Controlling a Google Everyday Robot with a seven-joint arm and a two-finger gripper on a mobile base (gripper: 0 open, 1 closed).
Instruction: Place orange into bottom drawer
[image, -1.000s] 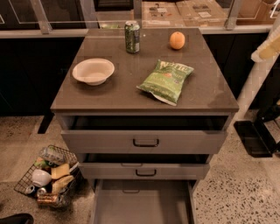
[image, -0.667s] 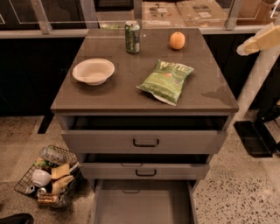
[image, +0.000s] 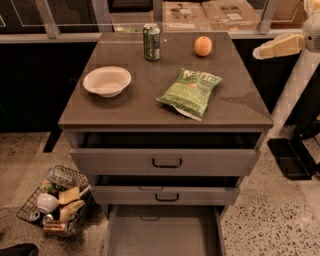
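The orange (image: 203, 46) sits on the grey cabinet top (image: 135, 102) near its far right corner, next to nothing. The bottom drawer (image: 165, 234) is pulled out far at the foot of the cabinet, and its flat grey floor is bare. My gripper (image: 260, 51) is cream-coloured and hangs at the right edge of the view, beyond the cabinet's right side, level with the orange and well to its right. It points left and holds nothing that I can see.
A green soda can (image: 151, 42) stands at the far middle. A white bowl (image: 106, 80) lies at the left and a green chip bag (image: 191, 92) at the centre right. The two upper drawers (image: 166, 162) are partly open. A wire basket of litter (image: 56, 201) is on the floor at the left.
My gripper has come further into view from the right edge, moving left toward the cabinet top. The orange and the drawers have not moved.
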